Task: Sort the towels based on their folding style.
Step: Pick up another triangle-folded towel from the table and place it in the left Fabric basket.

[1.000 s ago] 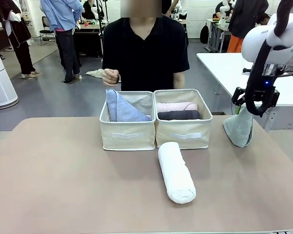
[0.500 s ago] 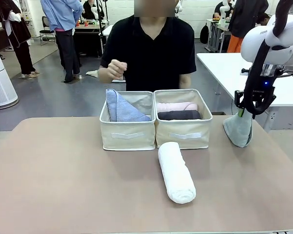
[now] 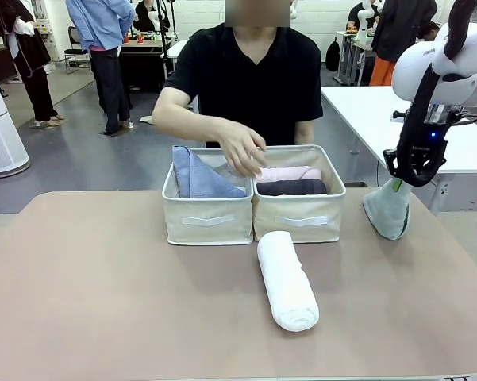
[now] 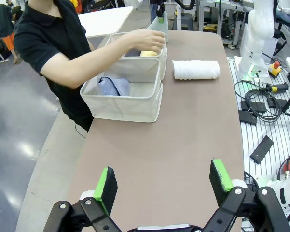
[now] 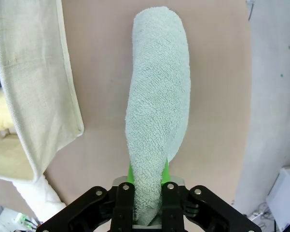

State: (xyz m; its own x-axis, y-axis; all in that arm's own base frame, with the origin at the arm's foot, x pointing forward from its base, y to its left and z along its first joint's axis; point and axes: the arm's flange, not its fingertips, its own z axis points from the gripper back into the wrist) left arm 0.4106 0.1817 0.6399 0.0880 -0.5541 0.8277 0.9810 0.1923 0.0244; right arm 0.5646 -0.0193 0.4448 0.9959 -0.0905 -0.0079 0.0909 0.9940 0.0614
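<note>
The right claw (image 3: 400, 181) pinches the top of a soft grey-green folded cloth towel (image 3: 389, 213), which hangs by the desk's right edge with its lower end at the surface. The step looks like carrying it to the cream fabric bin (image 3: 209, 218) holding the lavender-blue folded towel (image 3: 194, 175). That calls for lifting it high across the other bin (image 3: 299, 216) and minding the person's hand (image 3: 242, 151). The left claw (image 4: 165, 181) hovers wide open.
</note>
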